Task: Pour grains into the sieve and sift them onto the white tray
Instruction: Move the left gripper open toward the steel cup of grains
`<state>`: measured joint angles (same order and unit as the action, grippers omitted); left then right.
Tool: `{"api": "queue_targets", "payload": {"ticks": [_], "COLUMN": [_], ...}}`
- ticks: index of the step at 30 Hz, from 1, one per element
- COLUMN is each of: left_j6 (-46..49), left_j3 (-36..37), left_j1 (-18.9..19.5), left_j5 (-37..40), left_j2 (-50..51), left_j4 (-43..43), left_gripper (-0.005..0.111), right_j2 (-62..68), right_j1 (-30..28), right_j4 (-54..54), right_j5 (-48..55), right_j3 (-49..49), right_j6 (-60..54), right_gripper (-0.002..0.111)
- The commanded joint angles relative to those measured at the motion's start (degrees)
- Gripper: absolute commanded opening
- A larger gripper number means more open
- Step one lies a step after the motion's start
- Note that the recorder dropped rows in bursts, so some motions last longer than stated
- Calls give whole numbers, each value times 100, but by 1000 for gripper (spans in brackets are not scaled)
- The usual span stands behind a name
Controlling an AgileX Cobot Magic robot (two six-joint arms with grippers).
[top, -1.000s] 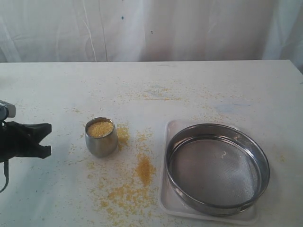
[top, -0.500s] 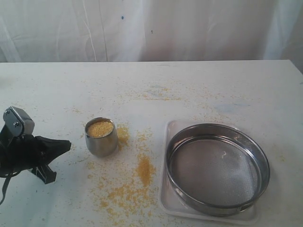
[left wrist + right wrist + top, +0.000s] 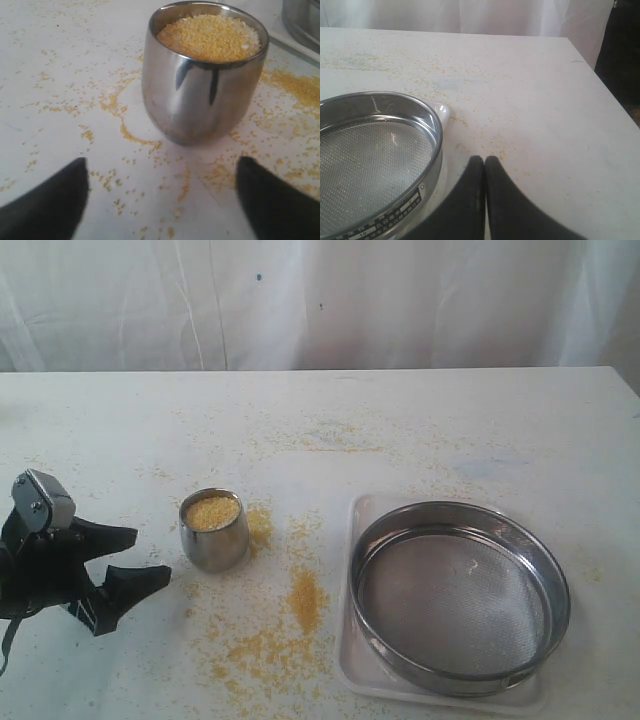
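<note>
A small steel cup (image 3: 213, 538) stands left of the middle of the table, filled to the brim with yellow grains (image 3: 212, 512). My left gripper (image 3: 150, 553) is open just left of the cup, its jaws spread and pointing at it, nothing between them. In the left wrist view the cup (image 3: 200, 95) and its grains (image 3: 210, 35) sit just beyond the gripper (image 3: 162, 167). The sieve (image 3: 458, 595) rests empty on the white tray (image 3: 358, 512) at the right. My right gripper (image 3: 485, 160) is shut and empty beside the sieve (image 3: 370, 155) and tray corner (image 3: 442, 110); it is outside the exterior view.
Spilled grains (image 3: 305, 595) are scattered over the table between the cup and the tray, with a denser heap by the tray's left side. A white curtain hangs behind the table. The table's right edge (image 3: 600, 85) runs near my right gripper.
My left gripper has moved right towards the cup and its jaws have gone from shut to open. The cup, sieve and tray have not moved.
</note>
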<state>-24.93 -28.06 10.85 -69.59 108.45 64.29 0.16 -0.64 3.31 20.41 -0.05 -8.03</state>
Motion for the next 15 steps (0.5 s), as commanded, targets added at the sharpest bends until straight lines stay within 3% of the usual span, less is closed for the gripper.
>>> {"api": "queue_targets", "payload": {"ticks": [1,15], "left_j6": [-504,-345], "left_j3": [-2,-2], "left_j1": [-15,-28], "left_j5": [-37,-37], "left_j2": [7,7], "left_j4": [51,-204], "left_gripper": [105,105], "right_j2": [-16,-16], "right_j1": [7,7], "right_j4": [-32,-32], "right_j5": [-36,-36], "right_j3": [5,5], "right_j6": [-28,-28], "right_gripper": [0,0]}}
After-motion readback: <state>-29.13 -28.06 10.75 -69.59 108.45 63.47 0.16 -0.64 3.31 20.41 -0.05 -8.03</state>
